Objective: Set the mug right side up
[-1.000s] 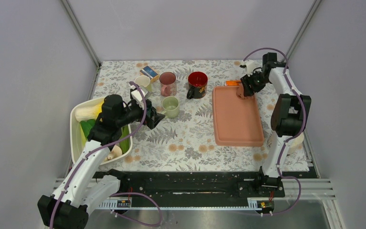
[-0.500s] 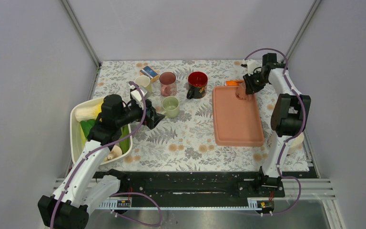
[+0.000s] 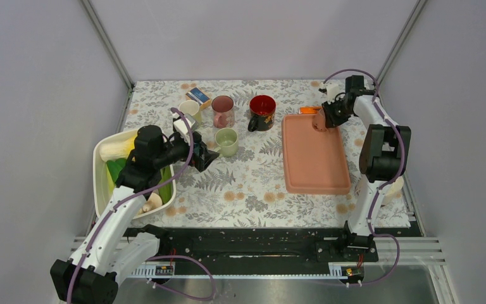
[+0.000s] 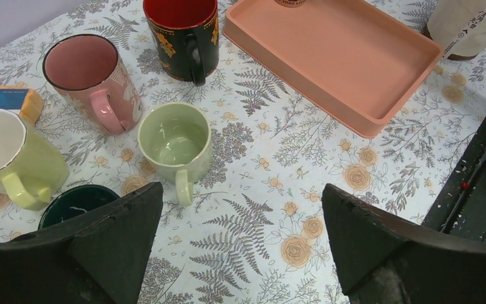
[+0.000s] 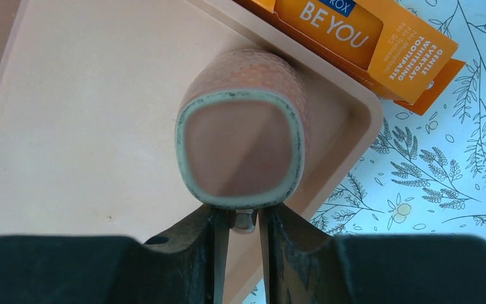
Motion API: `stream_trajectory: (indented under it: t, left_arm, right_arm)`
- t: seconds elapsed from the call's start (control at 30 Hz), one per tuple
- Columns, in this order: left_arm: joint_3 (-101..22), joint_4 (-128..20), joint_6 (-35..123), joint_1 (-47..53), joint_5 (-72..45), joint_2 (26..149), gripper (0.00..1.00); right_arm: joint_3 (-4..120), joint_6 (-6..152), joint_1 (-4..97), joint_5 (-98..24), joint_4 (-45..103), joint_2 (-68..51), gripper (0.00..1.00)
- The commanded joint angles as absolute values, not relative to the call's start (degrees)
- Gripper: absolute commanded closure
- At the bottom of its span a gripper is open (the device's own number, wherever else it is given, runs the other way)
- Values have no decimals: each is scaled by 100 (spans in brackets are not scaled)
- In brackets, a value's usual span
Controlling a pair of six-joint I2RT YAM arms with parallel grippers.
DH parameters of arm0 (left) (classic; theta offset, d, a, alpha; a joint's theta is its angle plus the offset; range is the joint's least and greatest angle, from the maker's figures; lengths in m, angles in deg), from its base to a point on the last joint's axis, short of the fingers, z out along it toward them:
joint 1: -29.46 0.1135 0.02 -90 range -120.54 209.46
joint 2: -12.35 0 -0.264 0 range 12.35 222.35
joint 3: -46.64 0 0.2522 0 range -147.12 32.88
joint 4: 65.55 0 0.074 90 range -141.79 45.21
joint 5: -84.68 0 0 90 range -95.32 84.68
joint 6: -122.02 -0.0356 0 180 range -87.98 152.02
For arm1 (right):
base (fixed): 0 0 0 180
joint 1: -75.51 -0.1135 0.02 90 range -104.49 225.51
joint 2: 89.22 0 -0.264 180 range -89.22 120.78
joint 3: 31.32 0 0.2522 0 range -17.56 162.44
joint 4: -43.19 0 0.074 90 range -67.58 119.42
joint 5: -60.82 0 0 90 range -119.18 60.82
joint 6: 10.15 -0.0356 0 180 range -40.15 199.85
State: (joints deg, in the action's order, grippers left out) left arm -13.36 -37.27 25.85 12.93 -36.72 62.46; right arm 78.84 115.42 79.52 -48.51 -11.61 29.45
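Right claw (image 5: 237, 220) has closed on mug (image 5: 240, 142) handle.

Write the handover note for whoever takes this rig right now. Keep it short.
Left gripper: open and empty, hovering over the table near the pale green cup.
Right gripper: shut on the peach mug, by what looks like its handle.
Mug: in the far right corner of the pink tray, standing upside down with one end facing the right wrist camera. The toothpaste box lies just outside the tray's rim.
Done: mug grasped.
Left: turn the mug mouth-up, set it down, release.
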Motion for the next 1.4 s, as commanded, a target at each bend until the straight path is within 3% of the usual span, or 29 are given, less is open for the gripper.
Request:
stream_trajectory:
  t: [0.0, 0.73, 1.07, 1.37]
  left_arm:
    - [-1372, -3975, 2616, 1343, -3853, 6236, 1]
    - [-1353, -3981, 2622, 1381, -3964, 6228, 1]
    - [-1354, -3975, 2632, 1390, -4011, 6212, 1]
    - [-1402, -4012, 2651, 1394, -4009, 6334, 1]
  right_arm:
    - [7683, 11410, 7861, -4817, -673, 2551, 71]
    - [7281, 11304, 7850, -4931, -234, 2145, 62]
    - [7253, 11227, 7841, -4813, -169, 2283, 72]
    - [7184, 11263, 7830, -4849, -152, 2168, 99]
